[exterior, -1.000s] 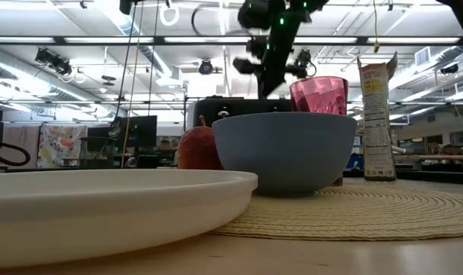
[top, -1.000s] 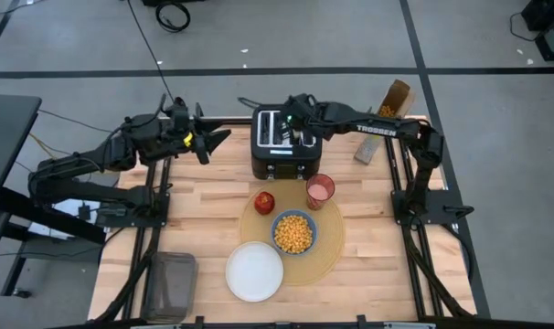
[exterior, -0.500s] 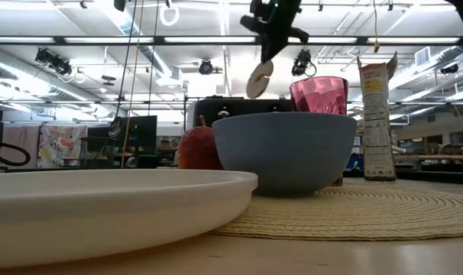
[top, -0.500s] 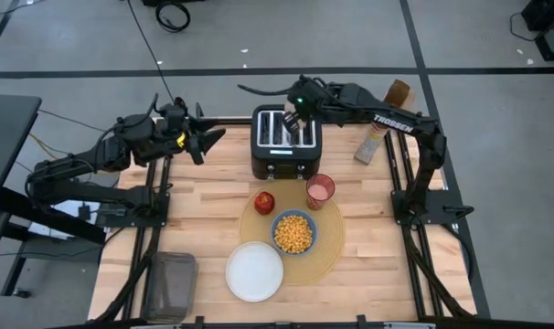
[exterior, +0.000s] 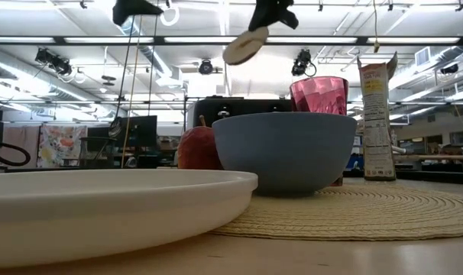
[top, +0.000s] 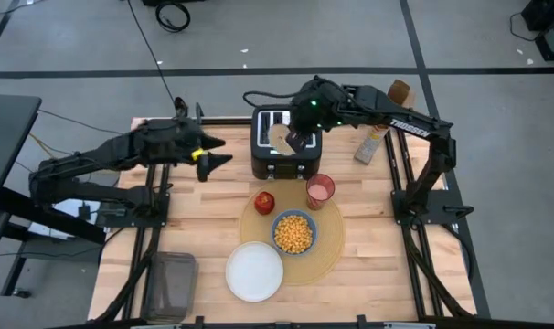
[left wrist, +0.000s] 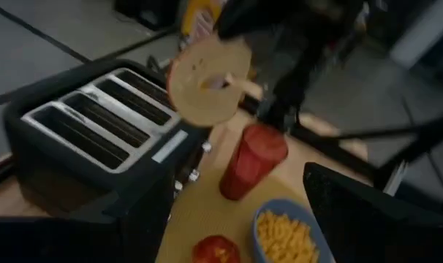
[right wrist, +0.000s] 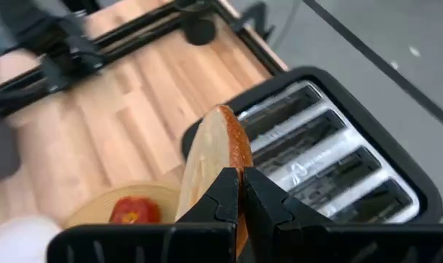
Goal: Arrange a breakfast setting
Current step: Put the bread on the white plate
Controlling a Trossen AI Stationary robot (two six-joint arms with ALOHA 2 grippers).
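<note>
My right gripper [top: 297, 133] is shut on a bagel half [top: 282, 139] above the black toaster [top: 270, 163]; the bagel half also shows in the low view [exterior: 241, 47] and the left wrist view [left wrist: 207, 80]. My left gripper [top: 213, 153] is open and empty, high to the toaster's left. On the round tan placemat [top: 330, 249] stand the blue bowl [top: 293, 232] of yellow cereal, the red apple [top: 264, 202] and the pink cup [top: 320, 191]. The white plate [top: 254, 271] lies at the mat's near left edge. The spoon is out of view. My right gripper pinches the bagel half's rim [right wrist: 220, 162] between its two fingers [right wrist: 225, 191], one on each flat face. The fingers come from above, slanting from the table's right. The bagel half is tilted and lifted clear above the toaster's slots.
A cereal box [top: 382, 114] stands at the far right of the table. A grey lidded container [top: 170, 283] sits at the near left edge. Bare wood lies to the toaster's left and to the mat's right.
My right gripper has gone up from the toaster's slots, drawing the bagel half out and lifting it clear, and has swung it a little toward the table's left while tipping it. My left gripper has come down a little.
</note>
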